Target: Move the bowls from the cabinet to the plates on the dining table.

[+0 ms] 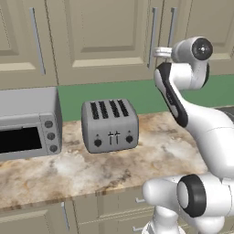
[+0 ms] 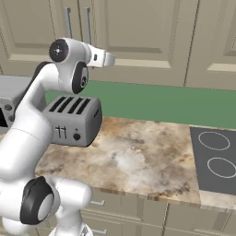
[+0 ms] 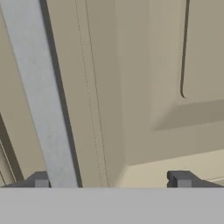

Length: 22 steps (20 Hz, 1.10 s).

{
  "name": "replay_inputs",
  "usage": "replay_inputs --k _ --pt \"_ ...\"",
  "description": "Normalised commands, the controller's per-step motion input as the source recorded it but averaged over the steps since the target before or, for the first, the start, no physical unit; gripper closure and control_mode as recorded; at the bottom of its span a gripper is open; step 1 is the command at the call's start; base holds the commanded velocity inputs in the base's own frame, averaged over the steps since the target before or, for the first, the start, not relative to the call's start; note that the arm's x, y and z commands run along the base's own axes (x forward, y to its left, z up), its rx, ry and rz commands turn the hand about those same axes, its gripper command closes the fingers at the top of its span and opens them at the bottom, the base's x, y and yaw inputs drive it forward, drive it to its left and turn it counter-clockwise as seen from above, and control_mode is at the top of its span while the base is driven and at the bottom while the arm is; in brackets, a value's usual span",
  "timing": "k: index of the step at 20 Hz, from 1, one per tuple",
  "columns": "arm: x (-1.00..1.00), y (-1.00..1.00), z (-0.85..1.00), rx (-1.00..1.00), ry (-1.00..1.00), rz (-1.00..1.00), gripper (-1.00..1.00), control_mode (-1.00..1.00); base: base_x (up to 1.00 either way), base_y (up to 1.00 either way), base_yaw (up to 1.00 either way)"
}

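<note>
- Cabinet [image 1: 100,41] doors are shut along the wall above the counter [image 1: 91,173], so nothing of the inside can be seen.
- Silver bar handles [image 1: 153,39] stand upright where two doors meet, directly in front of the arm's raised hand.
- In the hand view one handle [image 3: 41,96] runs as a slanted grey bar just inside the left finger tip [image 3: 40,179]; whether it touches the finger cannot be told.
- Gripper [image 3: 109,180] is spread wide, its two dark tips far apart, gripping nothing; the beige door panel lies between them.
- In the left base view the hand itself is largely masked by the white wrist, so the fingers are hard to make out there.
- Below, a toaster [image 1: 109,125] stands mid-counter near the green back wall, with bare marble between it and the front edge.
- A toaster oven [image 1: 27,123] is cut off at the left edge.
- A dark cooktop [image 2: 214,159] sits at the counter's right end, partly cut off.
</note>
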Motion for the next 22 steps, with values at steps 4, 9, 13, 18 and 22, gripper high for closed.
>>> replay_inputs --k 4,9,13,18,22 --pt "0.35 0.0 0.0 0.0 0.01 0.0 -1.0 -1.0 0.0 0.0 0.0" --pt "0.29 0.0 -0.02 0.0 0.0 0.0 -1.0 -1.0 0.0 0.0 0.0" --pt "0.24 0.0 -0.09 0.0 -0.03 0.0 -1.0 -1.0 0.0 0.0 0.0" --pt "0.23 0.0 -0.09 0.0 -0.02 0.0 1.0 -1.0 0.0 0.0 0.0" --pt "0.09 -0.01 0.0 0.03 0.0 0.0 1.0 -1.0 0.0 0.0 0.0"
